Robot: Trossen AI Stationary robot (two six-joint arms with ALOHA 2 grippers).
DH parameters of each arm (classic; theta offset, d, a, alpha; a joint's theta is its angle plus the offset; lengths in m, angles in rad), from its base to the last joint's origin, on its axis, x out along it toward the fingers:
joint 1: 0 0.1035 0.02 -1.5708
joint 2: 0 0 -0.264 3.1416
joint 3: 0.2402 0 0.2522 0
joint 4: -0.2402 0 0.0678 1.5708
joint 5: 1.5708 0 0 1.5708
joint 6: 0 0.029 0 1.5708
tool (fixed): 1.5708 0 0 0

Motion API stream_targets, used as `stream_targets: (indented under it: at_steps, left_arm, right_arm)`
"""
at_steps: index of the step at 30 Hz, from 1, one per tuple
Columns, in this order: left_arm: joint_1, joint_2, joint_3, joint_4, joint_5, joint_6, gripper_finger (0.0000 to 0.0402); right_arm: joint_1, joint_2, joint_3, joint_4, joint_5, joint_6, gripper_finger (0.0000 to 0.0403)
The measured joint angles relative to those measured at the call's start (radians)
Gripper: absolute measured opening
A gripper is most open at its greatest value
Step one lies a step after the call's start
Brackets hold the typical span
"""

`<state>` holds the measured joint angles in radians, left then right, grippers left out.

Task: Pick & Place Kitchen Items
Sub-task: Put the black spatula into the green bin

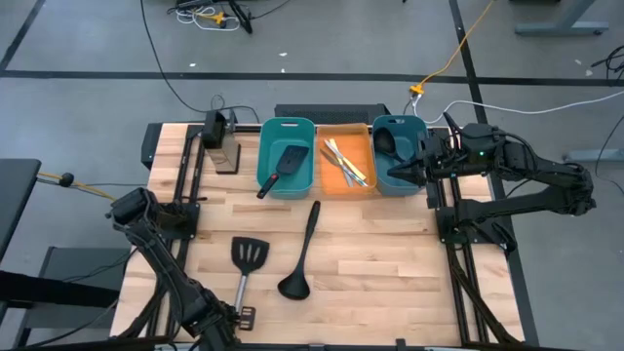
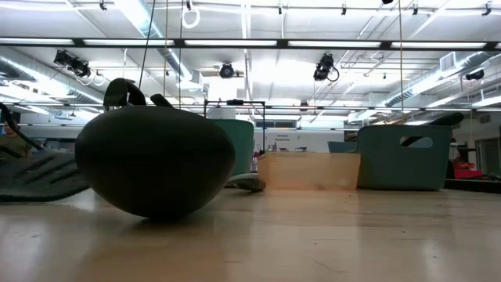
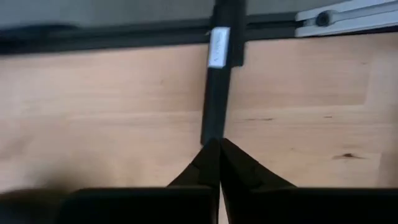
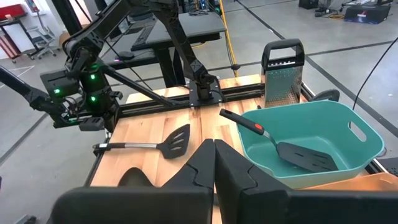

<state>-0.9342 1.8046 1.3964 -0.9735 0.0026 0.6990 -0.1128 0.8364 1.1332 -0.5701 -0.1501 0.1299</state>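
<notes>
Roughly half the sorting looks done, so plan your next moves around the front of the pale, grained butcher-block wooden table (image 1: 380, 263). Nearest you, the left gripper (image 1: 237, 314) sits low at the table's front edge with its fingers closed and empty just above the end of the thin handle of a long black slotted plastic spatula (image 1: 247, 261), whose flat blade lies on the wood. Just beside it, a long-handled matte black ladle (image 1: 301, 255) lies loose on the table with its rounded bowl toward the front; both of these are left to place. Farther back, three rectangular plastic bins stand in a row: a smooth teal bin on the left (image 1: 288, 156) already holding another black slotted spatula (image 1: 280, 169), an orange bin in the middle (image 1: 347, 161) holding thin yellow and white sticks (image 1: 343, 160), and a teal bin on the right (image 1: 398, 155) with a dark rounded item inside. Over that last bin hovers the right gripper (image 1: 395, 171), fingers closed together and holding nothing. Beside the left bin stands a metal box grater (image 4: 283, 71).
</notes>
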Motion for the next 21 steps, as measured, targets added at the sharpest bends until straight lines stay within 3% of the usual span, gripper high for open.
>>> stream_targets:
  at_steps: [12, 21]
  left_arm:
    - [0.000, 0.000, 0.000, -0.009, -0.010, 0.034, 0.0006]
    - [0.038, 0.000, -0.001, -0.008, -0.008, 0.015, 0.0058]
  right_arm:
    - [0.000, 0.000, 0.000, 0.000, 0.000, 0.000, 0.0006]
    - [0.000, 0.000, 0.000, 0.000, 0.001, 0.000, 0.0006]
